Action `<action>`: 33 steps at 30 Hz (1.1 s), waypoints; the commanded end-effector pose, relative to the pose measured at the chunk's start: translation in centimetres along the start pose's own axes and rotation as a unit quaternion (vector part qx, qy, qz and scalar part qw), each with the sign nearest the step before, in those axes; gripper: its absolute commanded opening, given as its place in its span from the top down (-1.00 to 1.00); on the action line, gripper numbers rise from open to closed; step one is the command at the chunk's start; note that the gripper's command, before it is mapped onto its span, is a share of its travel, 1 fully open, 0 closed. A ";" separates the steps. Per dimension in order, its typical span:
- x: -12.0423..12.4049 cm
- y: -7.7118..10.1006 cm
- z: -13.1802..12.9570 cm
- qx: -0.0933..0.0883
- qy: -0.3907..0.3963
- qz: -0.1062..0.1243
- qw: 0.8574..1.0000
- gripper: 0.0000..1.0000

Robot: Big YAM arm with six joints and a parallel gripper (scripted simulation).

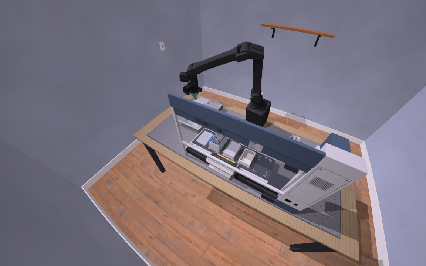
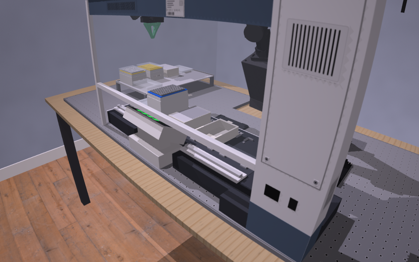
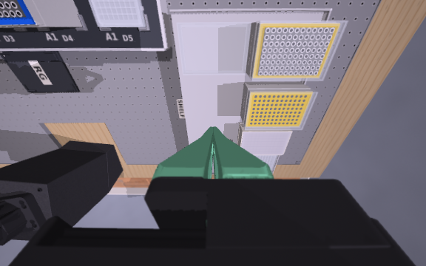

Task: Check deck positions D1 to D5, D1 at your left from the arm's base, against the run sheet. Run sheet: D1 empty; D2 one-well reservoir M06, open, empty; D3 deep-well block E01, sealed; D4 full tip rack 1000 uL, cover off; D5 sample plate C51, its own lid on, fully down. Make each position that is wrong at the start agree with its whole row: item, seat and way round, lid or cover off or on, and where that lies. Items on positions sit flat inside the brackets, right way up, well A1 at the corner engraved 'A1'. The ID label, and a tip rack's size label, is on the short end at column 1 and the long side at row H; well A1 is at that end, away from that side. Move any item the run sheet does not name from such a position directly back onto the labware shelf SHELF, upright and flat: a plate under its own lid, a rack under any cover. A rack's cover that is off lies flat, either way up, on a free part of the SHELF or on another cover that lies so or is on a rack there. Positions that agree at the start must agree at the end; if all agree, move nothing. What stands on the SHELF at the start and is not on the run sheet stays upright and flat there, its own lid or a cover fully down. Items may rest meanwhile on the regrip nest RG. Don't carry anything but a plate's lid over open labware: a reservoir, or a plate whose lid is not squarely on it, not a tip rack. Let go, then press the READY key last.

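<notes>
A: From the top view, our arm (image 1: 227,57) reaches out over the far end of the surface (image 1: 156,123), with the gripper (image 1: 194,95) high above the shelf. On the deck we see four items in a row: a flat plate (image 1: 203,136), a blue-rimmed rack (image 1: 217,140), a closed block (image 1: 232,149) and an open reservoir (image 1: 247,157). The last position (image 1: 263,168) shows only bare brackets.

B: In the exterior view the gripper (image 2: 152,30) hangs under the hood, well above everything. The rack (image 2: 167,97) is a tall white box with a dotted grey top; the reservoir (image 2: 218,128) is a thin-walled open tub.

A: So we judge we're still surveying. To do it well, we should stay high, keep off the reservoir, and read the labels before choosing.

B: At the wrist, the green fingers are pressed together on nothing. Below lie the shelf (image 3: 198,96), two yellow-rimmed racks (image 3: 292,51) (image 3: 276,109) and a plain white plate (image 3: 265,143). The rack sits at D4 and a smooth grey block at D3, which doesn't look swapped to us.
</notes>
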State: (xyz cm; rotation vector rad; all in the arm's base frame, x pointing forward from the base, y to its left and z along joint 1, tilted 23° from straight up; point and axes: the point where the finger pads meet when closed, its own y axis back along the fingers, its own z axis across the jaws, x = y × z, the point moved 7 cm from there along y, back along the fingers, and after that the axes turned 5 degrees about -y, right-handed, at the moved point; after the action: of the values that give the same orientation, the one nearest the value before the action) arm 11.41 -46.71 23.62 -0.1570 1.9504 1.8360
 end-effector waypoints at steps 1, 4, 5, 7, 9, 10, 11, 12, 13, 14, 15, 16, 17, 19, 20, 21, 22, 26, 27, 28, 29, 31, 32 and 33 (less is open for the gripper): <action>1.7 2.3 0.0 0.015 0.035 -0.003 0.999 1.00; 1.7 2.3 0.0 0.016 0.055 -0.004 0.998 1.00; 1.7 2.3 0.0 0.016 0.055 -0.004 0.998 1.00; 0.5 1.8 0.5 0.012 0.089 -0.005 0.996 1.00; 0.5 1.8 0.5 0.012 0.109 -0.004 0.994 1.00; 0.5 1.8 0.5 0.012 0.119 -0.004 0.993 1.00; 0.9 1.9 0.4 0.014 0.125 -0.004 0.992 1.00; 1.4 2.1 0.1 0.016 0.129 -0.003 0.991 1.00; 1.5 2.2 0.0 0.017 0.137 -0.002 0.990 1.00; 1.5 2.2 0.0 0.017 0.148 -0.002 0.989 1.00; 1.3 2.1 0.1 0.016 0.160 -0.002 0.987 1.00; 1.2 2.1 0.2 0.016 0.171 -0.002 0.985 1.00; 1.2 2.0 0.2 0.015 0.181 -0.002 0.983 1.00; 1.2 2.0 0.2 0.015 0.200 -0.002 0.980 1.00; 1.2 2.0 0.2 0.015 0.210 -0.002 0.978 1.00; 1.2 2.0 0.2 0.015 0.210 -0.002 0.978 1.00; 1.2 2.0 0.2 0.015 0.210 -0.002 0.978 1.00; 1.2 2.0 0.2 0.015 0.249 -0.001 0.968 1.00; 1.2 2.0 0.2 0.015 0.259 -0.001 0.966 1.00; 1.2 2.0 0.2 0.015 0.268 -0.001 0.963 1.00; 1.2 2.0 0.2 0.015 0.278 -0.001 0.960 1.00; 1.2 2.0 0.2 0.015 0.297 0.000 0.955 1.00; 1.2 2.0 0.2 0.015 0.307 0.000 0.952 1.00; 1.2 2.0 0.2 0.015 0.316 0.000 0.949 1.00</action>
State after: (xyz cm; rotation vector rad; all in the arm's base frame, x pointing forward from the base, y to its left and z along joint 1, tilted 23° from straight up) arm 9.99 -46.56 23.46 -0.7237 2.2997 1.9343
